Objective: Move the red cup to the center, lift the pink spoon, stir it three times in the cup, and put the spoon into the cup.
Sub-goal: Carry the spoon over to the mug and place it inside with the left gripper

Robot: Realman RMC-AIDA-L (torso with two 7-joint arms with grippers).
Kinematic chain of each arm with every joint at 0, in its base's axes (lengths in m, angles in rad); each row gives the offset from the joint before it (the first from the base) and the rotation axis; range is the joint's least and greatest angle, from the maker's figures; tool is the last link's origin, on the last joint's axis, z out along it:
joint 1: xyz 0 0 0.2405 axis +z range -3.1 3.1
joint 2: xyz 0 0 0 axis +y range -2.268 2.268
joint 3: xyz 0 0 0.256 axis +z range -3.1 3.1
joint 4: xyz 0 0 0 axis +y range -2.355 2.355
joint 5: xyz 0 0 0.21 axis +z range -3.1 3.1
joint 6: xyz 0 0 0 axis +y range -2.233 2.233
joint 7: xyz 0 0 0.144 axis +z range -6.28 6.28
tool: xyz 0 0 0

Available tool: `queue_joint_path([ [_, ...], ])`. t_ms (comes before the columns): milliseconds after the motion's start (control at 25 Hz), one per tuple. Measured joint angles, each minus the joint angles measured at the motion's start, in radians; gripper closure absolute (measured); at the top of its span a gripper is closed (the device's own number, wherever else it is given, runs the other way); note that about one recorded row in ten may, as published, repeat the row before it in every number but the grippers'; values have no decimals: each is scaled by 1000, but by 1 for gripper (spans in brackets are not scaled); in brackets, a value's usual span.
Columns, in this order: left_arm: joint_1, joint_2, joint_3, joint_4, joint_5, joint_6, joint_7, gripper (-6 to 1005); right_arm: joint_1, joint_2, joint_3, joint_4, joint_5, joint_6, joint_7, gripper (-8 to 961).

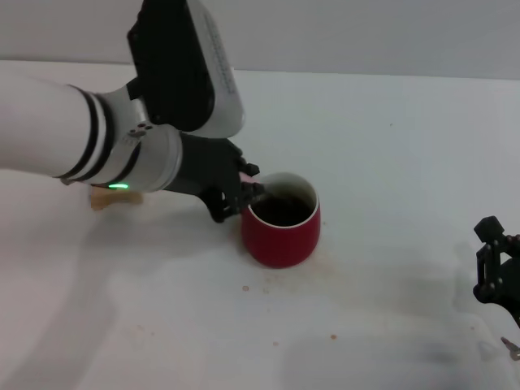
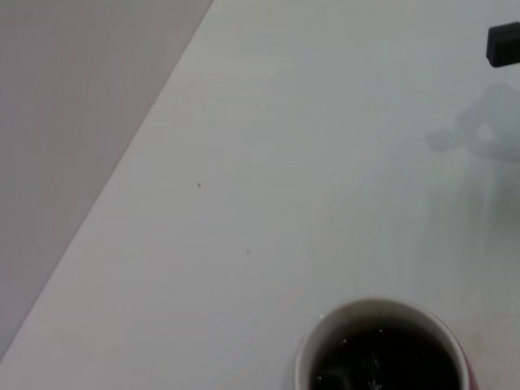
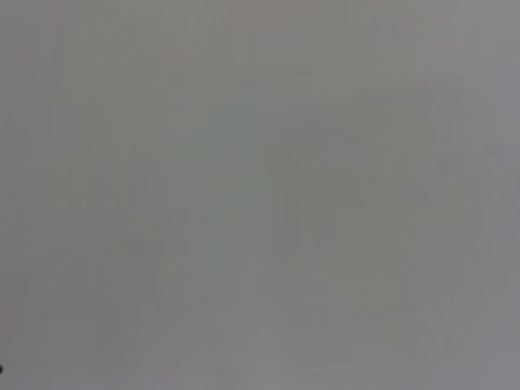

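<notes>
The red cup [image 1: 280, 231] stands near the middle of the white table, with a white inner wall and dark liquid. My left gripper [image 1: 247, 190] is at the cup's left rim, shut on the pink spoon [image 1: 244, 177]. Only a sliver of pink handle shows between the black fingers, and the spoon's lower end reaches over the rim into the liquid. The left wrist view looks down into the cup [image 2: 382, 325], where a faint grey shape shows in the liquid. My right gripper [image 1: 496, 260] is parked low at the table's right edge.
A tan block [image 1: 114, 197] lies on the table under my left forearm. Small reddish specks [image 1: 245, 288] dot the table in front of the cup. A small metallic piece [image 1: 512, 348] lies at the bottom right. The right gripper's tip shows far off in the left wrist view [image 2: 504, 42].
</notes>
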Motion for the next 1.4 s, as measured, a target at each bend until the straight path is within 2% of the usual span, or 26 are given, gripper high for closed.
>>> queue_joint_path([
  [360, -15, -2, 41, -11, -78, 28, 11, 803, 4, 0, 0, 1, 0, 6, 0, 952],
  [800, 100, 3, 27, -94, -35, -17, 7, 772, 14, -1, 0, 2, 0, 6, 0, 953],
  [1080, 75, 2, -15, -57, -34, 16, 12, 752, 9, 1, -2, 2, 0, 7, 0, 953],
  [1400, 28, -4, 13, 24, -88, 76, -2, 730, 6, 2, -2, 1, -1, 4, 0, 953],
])
